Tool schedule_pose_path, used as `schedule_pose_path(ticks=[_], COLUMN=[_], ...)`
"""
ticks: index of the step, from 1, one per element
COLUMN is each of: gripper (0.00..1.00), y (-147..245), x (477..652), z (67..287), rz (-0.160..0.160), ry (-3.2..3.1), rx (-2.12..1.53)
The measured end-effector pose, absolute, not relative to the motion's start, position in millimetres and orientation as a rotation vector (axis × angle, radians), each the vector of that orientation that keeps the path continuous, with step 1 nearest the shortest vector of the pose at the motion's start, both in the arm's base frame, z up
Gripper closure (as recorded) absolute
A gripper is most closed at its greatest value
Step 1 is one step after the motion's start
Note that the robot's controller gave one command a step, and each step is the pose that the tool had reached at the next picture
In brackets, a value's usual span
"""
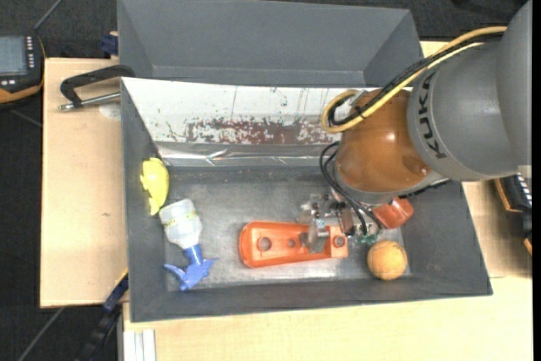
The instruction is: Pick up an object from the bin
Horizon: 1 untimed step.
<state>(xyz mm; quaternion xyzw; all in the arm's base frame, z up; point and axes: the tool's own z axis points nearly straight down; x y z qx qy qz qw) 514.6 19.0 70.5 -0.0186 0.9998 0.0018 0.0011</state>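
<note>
End effector (325, 226) sits low at the right end of a flat orange tool (272, 245), front centre of the bin (139, 266). Its opening: cannot tell. Judged at grasp stage; next comes a secure grip, then a straight lift.

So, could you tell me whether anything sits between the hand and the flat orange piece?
Nothing visible does. The hand sits over the right end of the flat orange piece; the tan ball lies apart to the right.

Bin (245, 192) holds yellow toy (154, 184), bottle (183, 239), orange tool (279, 243), ball (387, 259).
</note>
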Motion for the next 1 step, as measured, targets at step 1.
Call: schedule_pose_path(ticks=[1], gripper=[1.00], y=[19.0], x=[514.6], z=[70.5], rz=[0.006], ry=[3.139], rx=[-0.058])
